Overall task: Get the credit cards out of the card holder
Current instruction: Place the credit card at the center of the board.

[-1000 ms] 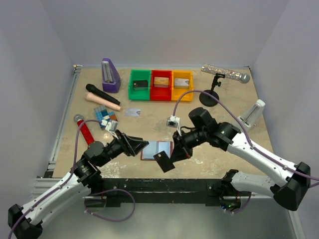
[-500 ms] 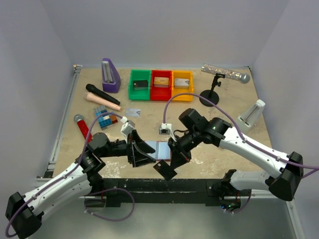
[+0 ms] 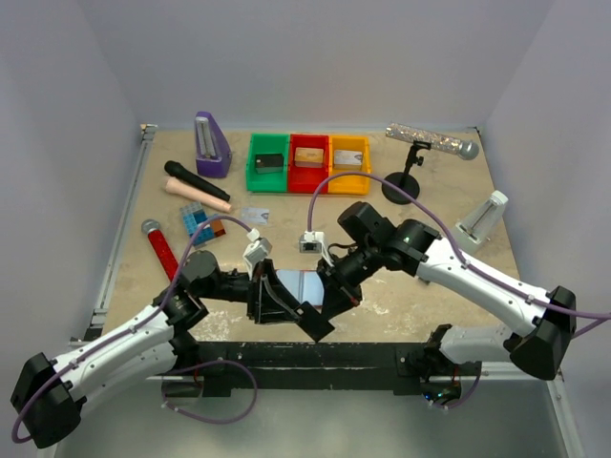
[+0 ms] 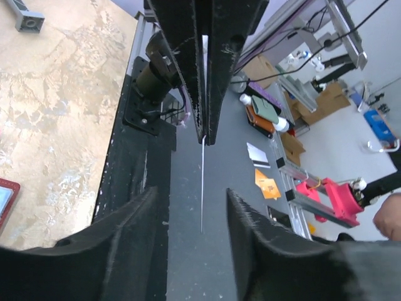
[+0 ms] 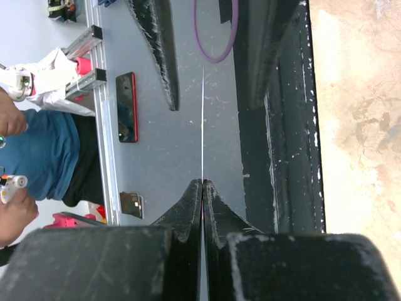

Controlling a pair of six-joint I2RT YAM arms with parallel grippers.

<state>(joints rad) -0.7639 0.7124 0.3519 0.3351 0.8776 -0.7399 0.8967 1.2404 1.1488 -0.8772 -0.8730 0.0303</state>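
Two credit cards could be counted. One black card point(image 3: 313, 322) was pinched in the right tool point(image 3: 322, 305). One silvery card point(image 3: 254, 215) lay flat on the tabletop point(image 3: 421, 293), well apart from both tools and nearer to the left edge than to the right. One card holder point(image 3: 301, 283) lay open close to the middle of the near edge, with its pale lining turned up. Three trays stood in a row along the far edge, a green tray point(image 3: 268, 178), a red tray point(image 3: 307, 178) and a yellow tray point(image 3: 348, 177), each with one small block inside.

From above, both tools covered a large part of the card holder, so I could not tell if more cards were inside it. The left wrist view showed only one red corner of the card holder point(image 4: 5, 194), cut off at the border. In both wrist views the black card point(image 4: 202, 182) appeared edge-on, as a thin pale line only.

The right tool point(image 5: 202, 182) had its fingers pressed together on the black card point(image 5: 202, 125) and held it just beside the card holder, on the side of the near edge. The left tool point(image 4: 191, 200) was spread. The free end of the black card reached between its two fingers point(image 4: 135, 238) and touched neither of them.
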